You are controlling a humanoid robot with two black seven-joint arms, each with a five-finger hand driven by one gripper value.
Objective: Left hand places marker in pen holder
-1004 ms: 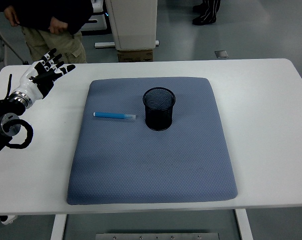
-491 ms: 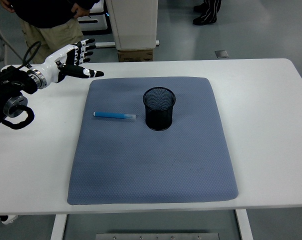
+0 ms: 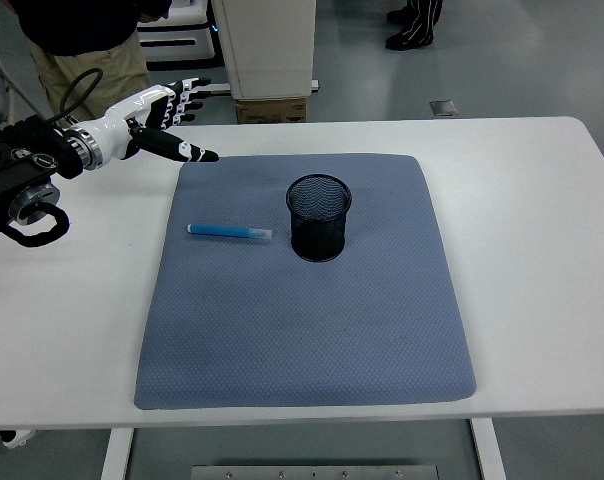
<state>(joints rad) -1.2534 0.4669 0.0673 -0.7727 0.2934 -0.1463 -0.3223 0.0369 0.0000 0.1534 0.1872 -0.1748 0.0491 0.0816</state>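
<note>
A blue marker with a pale cap lies flat on the blue-grey mat, its cap end close to the black mesh pen holder standing upright at the mat's middle. My left hand hovers over the mat's far left corner, fingers spread and holding nothing, well behind the marker. The right arm does not show.
The white table runs beyond the mat on all sides. A person stands behind the far left edge. A beige cabinet and a cardboard box sit behind the table's far edge.
My left hand has swung rightward from the table's left side to the mat's far left corner. The marker and holder have not moved.
</note>
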